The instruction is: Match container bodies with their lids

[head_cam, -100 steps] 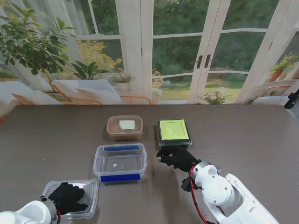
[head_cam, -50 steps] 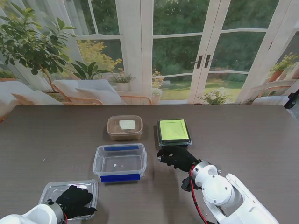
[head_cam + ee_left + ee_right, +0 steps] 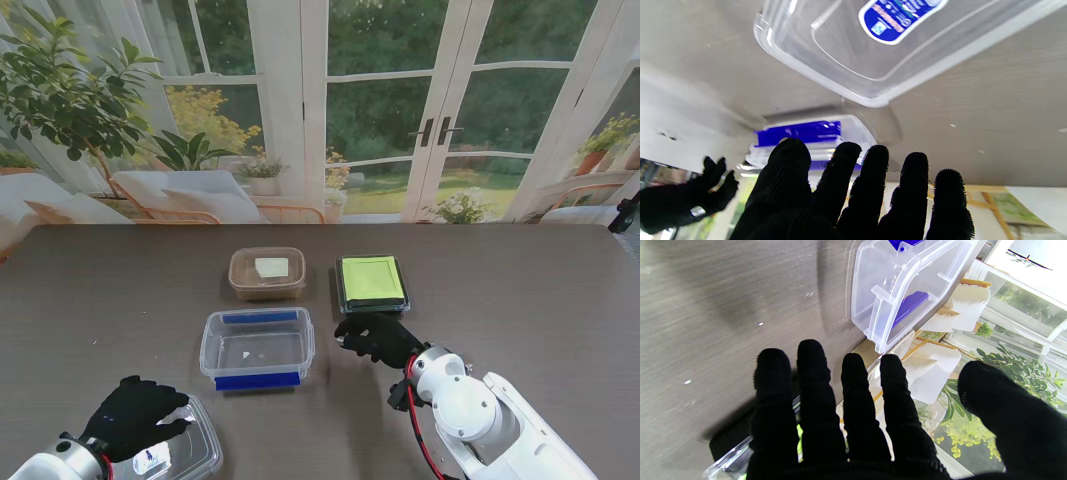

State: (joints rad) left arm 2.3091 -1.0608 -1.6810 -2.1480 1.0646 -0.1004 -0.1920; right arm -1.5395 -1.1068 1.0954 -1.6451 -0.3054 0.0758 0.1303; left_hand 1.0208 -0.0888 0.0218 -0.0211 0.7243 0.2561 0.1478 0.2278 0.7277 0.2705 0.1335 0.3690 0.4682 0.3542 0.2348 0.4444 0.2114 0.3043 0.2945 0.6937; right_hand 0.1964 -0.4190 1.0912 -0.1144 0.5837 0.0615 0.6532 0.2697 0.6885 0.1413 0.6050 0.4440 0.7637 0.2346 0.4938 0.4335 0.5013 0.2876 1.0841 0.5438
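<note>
A clear lid with a blue label lies at the near left of the table; the left wrist view shows this lid flat on the wood. My left hand hovers over its left part, fingers spread, holding nothing. A clear tub with blue clips sits open at the centre. Farther off stand a brown lidded tub and a black tub with a green lid. My right hand rests open just in front of the black tub, its fingers extended toward the clear tub.
The dark wood table extends wide on the right and far left. Glass doors and a garden lie beyond the far edge. My right forearm crosses the near right of the table.
My left hand drew back toward me and lifted, and the clear lid slid nearer to me and slightly right, its blue label now showing. The right hand stayed put.
</note>
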